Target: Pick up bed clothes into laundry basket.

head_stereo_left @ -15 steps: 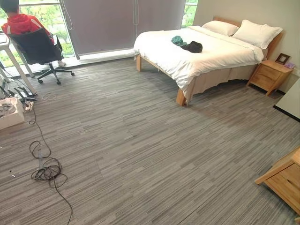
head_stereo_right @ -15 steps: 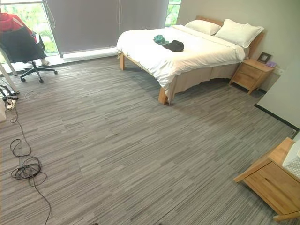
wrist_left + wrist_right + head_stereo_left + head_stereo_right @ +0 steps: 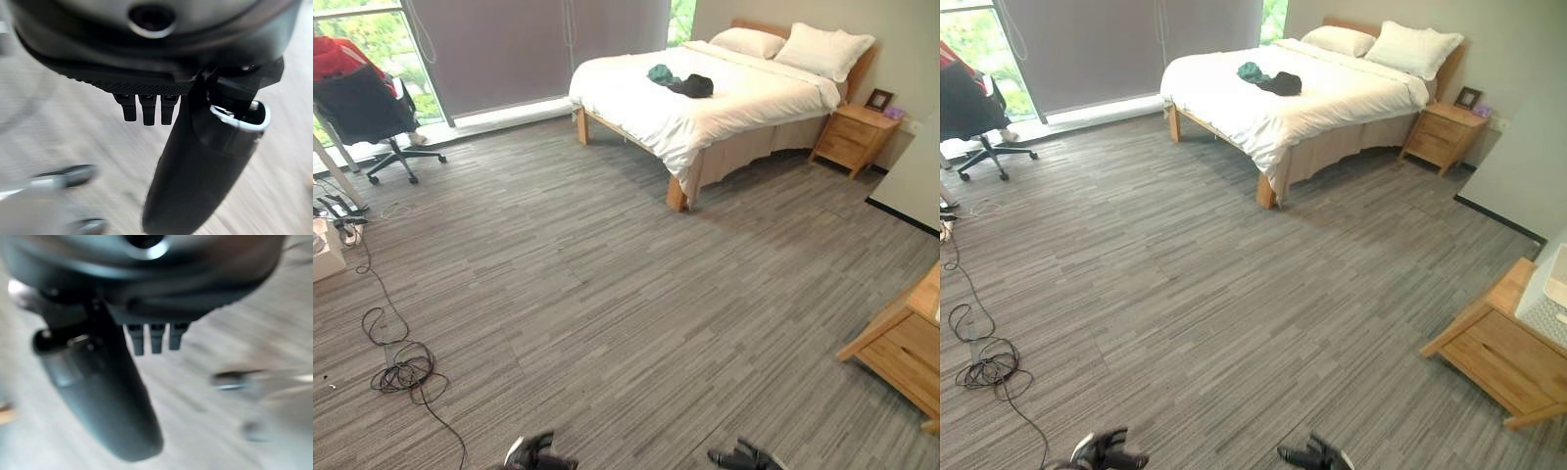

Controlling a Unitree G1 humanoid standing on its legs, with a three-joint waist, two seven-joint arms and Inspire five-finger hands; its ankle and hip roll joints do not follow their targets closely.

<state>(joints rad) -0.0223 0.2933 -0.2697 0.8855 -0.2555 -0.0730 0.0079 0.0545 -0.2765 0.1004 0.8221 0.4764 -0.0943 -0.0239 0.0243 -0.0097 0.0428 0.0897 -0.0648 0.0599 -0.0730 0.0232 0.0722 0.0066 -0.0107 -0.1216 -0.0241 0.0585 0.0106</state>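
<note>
The clothes, a teal piece (image 3: 659, 73) touching a black piece (image 3: 692, 86), lie on the white cover of the bed (image 3: 705, 108) in the upper right of the frame, near its middle and short of the two pillows (image 3: 793, 47). A nightstand (image 3: 851, 135) stands just beside the bed at the far right, with a small picture frame (image 3: 877, 98) on top. The left hand (image 3: 536, 454) and right hand (image 3: 741, 457) show at the bottom edge, over grey carpet and well apart from the bed. In each wrist view the fingers hang straight and relaxed, thumb out, holding nothing. A second wooden cabinet (image 3: 901, 354) sits at the lower right. An office chair (image 3: 367, 108) stands in the upper left by the window.
</note>
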